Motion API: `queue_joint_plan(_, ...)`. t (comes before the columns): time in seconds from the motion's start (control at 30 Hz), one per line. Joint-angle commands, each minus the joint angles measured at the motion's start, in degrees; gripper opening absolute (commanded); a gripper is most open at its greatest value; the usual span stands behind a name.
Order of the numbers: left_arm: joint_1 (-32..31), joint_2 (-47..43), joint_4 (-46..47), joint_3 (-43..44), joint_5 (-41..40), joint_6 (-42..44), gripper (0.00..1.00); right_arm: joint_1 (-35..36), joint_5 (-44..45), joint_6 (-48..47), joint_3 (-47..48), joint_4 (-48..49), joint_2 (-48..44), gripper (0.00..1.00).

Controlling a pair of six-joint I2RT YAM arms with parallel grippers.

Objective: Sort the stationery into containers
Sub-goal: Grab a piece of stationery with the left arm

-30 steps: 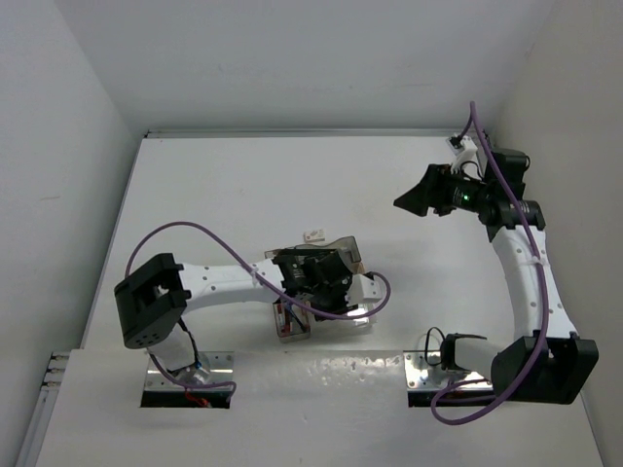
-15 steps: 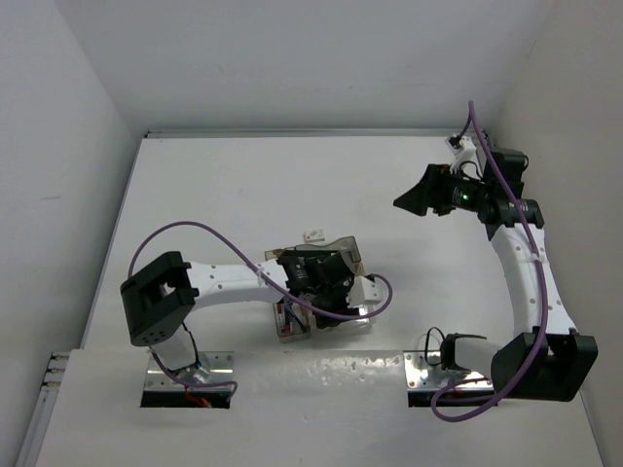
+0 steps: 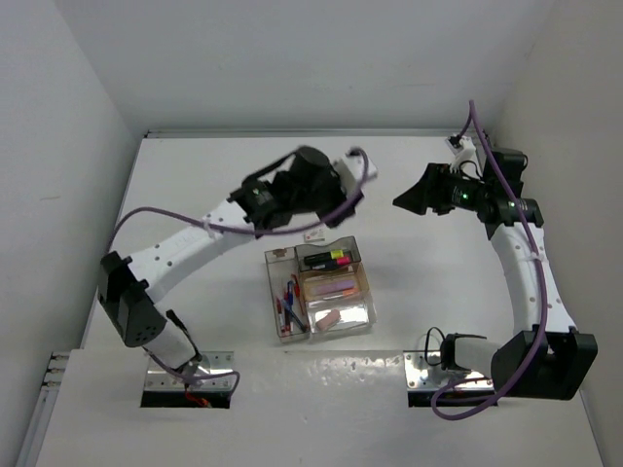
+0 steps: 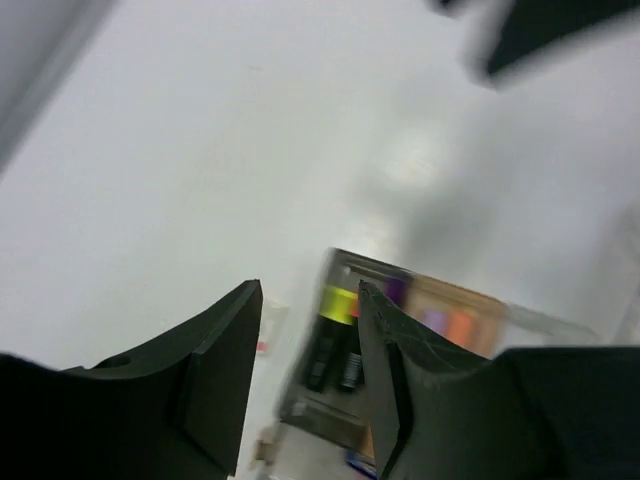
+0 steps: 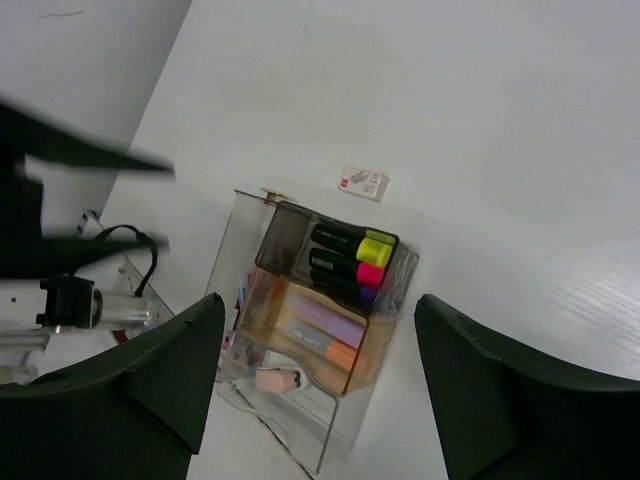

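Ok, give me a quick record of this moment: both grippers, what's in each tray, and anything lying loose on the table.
left gripper: open, empty, up in the air
right gripper: open, empty, off to the side
pens: in the long narrow tray
highlighters: in the smoky tray and the amber tray
pink eraser: in the clear tray
white eraser: loose on the table, just beyond the smoky tray

The left arm reaches far forward over the bench. Its left tool (image 4: 310,290) has the fingers parted, nothing between them. The right arm arches high, and its right tool (image 3: 405,201) points leftward, jaws spread wide and empty.
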Motion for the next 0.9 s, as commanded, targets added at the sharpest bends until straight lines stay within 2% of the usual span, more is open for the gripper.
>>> queue_joint_plan(0.0, 7.7, 5.3, -3.6, 5.5, -8.9, -3.4, 0.49, 0.0, -1.0, 1.3, -0.4, 3.1, -0.2, 0.75)
queue_joint_plan(0.03, 9.0, 6.9, -4.4, 6.8, -10.6, -4.4, 0.53, 0.0, -1.0, 1.6, -0.8, 3.3, -0.1, 0.75)
queue_joint_plan(0.17, 14.9, 15.8, -8.0, 11.5, -4.8, -8.2, 0.59, 0.0, -1.0, 1.1, -0.8, 2.7, 0.2, 0.75)
queue_joint_plan(0.27, 16.4, 20.3, -9.7, 14.3, -2.0, -1.9, 0.63, -0.1, -0.9, 0.0, -0.5, 1.7, 0.4, 0.75)
queue_joint_plan(0.3, 17.2, 21.3, -10.5, 15.1, 1.1, 3.1, 0.65, -0.1, -0.9, -0.1, -0.3, 1.5, 0.7, 0.75)
queue_joint_plan(0.4, 18.9, 24.3, -13.0, 17.1, 6.1, 8.3, 0.67, -0.3, -0.9, -0.4, -0.3, 1.1, 1.1, 0.75)
queue_joint_plan(0.7, 21.1, 31.4, -19.8, 18.3, 12.4, 18.4, 0.67, -0.3, -0.9, 0.5, -0.9, 1.7, 1.6, 0.75)
queue_joint_plan(0.87, 21.2, 32.3, -18.8, 16.0, 12.7, 20.2, 0.69, -0.3, -1.0, 1.1, -0.5, 1.9, 2.3, 0.75)
